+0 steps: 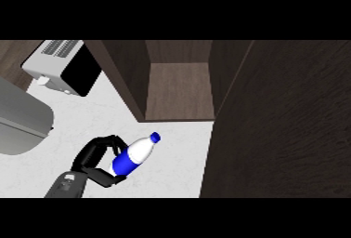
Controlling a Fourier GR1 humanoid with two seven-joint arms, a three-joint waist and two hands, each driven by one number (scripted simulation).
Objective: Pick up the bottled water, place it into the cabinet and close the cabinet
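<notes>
While the cabinet (175, 88) sat wide open at the back of the counter (171, 139), the one hand in view (96, 160) was wrapped around the water bottle (133, 155). The rig line says a hand on the view's left side is the robot's left, and this one came up from the lower left edge on its grey forearm (65, 186). Black fingers curled over one side of the bottle and the thumb hooked under the other, so it was clearly grasping it, not just touching.

The bottle was tilted, blue cap (155, 136) pointing up and to the right toward the cabinet opening, blue label around its lower half, whitish upper part. It was short of the cabinet, in front of its lower edge and a bit left of it, over the pale counter.

The cabinet's dark wood door (281, 130) was swung out and filled most of the right side. Left of the cabinet stood a white toaster oven (65, 67) with a black front, and further left a grey metal thing (21, 123), couldn't tell what exactly.
</notes>
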